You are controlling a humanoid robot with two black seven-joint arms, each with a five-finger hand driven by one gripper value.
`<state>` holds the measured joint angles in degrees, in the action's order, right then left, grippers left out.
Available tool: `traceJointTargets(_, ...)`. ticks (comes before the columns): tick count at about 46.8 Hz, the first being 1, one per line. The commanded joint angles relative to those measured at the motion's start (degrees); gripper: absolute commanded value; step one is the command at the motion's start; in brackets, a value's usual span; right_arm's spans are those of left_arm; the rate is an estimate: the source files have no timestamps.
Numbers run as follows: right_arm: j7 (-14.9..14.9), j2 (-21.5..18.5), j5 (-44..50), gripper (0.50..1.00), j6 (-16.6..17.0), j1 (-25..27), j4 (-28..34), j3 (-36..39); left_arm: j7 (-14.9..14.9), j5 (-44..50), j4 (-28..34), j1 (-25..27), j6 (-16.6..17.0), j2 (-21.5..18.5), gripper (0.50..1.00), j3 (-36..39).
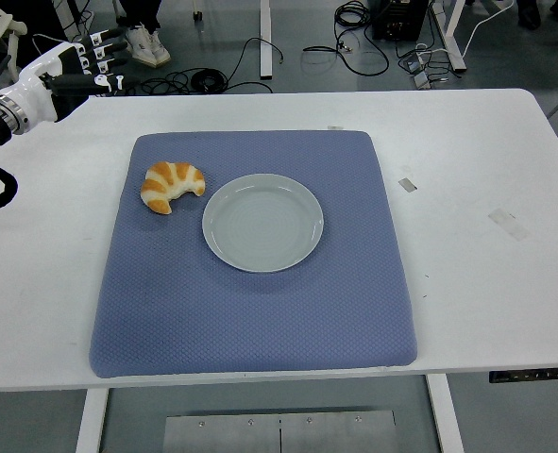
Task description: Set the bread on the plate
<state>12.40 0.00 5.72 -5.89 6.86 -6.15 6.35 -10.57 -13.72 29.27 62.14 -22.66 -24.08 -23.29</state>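
The bread is a croissant, golden with pale stripes, and it lies on the blue mat, in the mat's far left part. Its curved back points to about 10 o'clock and its two tips point toward 4 o'clock, in the direction of the plate. The right tip of the bread is just beside the plate's rim, at the plate's 10 o'clock side, but I cannot tell if they touch. Nothing holds the bread.

The plate is round, pale grey-white, and it carries nothing. It sits flat near the middle of the mat, a little toward the far side.

The mat is a padded square with rounded corners and it covers the central part of the white bench. On the bare bench at 3 o'clock from the plate there are small pieces of tape.

The left hand is above the far left corner of the bench, at about 10 o'clock from the bread and well apart from it. Its fingers are stretched out, slightly spread, and they pinch nothing. They point to the right.

On the floor behind the bench lie black cables, and a person's shoes show at the top.
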Motion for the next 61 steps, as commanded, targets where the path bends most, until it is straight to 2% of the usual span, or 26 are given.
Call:
traceJointTargets(1,0.0,0.0,0.0,1.0,0.0,0.0,0.0,0.0,-0.1,0.0,0.0,0.0,0.0,0.0,0.981,-0.1)
traceJointTargets(15,0.0,0.0,0.0,1.0,0.0,0.0,0.0,0.0,-0.1,0.1,0.0,-0.1,0.0,0.5,0.981,-0.2)
traceJointTargets(25,0.0,0.0,0.0,1.0,0.0,0.0,0.0,0.1,-0.1,2.8,0.0,-1.6,0.1,1.2,0.981,-4.8)
traceJointTargets(35,0.0,0.0,0.0,1.0,0.0,0.0,0.0,0.0,-0.1,2.9,0.0,-1.2,0.0,1.4,0.98,-5.2)
traceJointTargets(41,0.0,0.0,0.0,1.0,0.0,0.0,0.0,0.0,-0.2,3.0,0.0,-1.7,-2.7,0.8,0.981,-5.3)
traceJointTargets(43,0.0,0.0,0.0,1.0,0.0,0.0,0.0,0.1,-1.2,3.0,0.0,-1.8,-4.1,0.6,0.98,-5.6)
traceJointTargets(47,0.0,0.0,0.0,1.0,0.0,0.0,0.0,0.0,-3.7,2.8,0.0,-2.1,-3.4,0.5,0.98,-5.8)
traceJointTargets(52,0.0,0.0,0.0,1.0,0.0,0.0,0.0,0.0,-3.6,2.7,-0.1,-1.7,-1.7,0.4,0.98,-5.3)
traceJointTargets(61,0.0,0.0,0.0,1.0,0.0,0.0,0.0,0.0,-3.3,1.4,-0.1,-1.5,-1.4,0.4,0.98,-3.1)
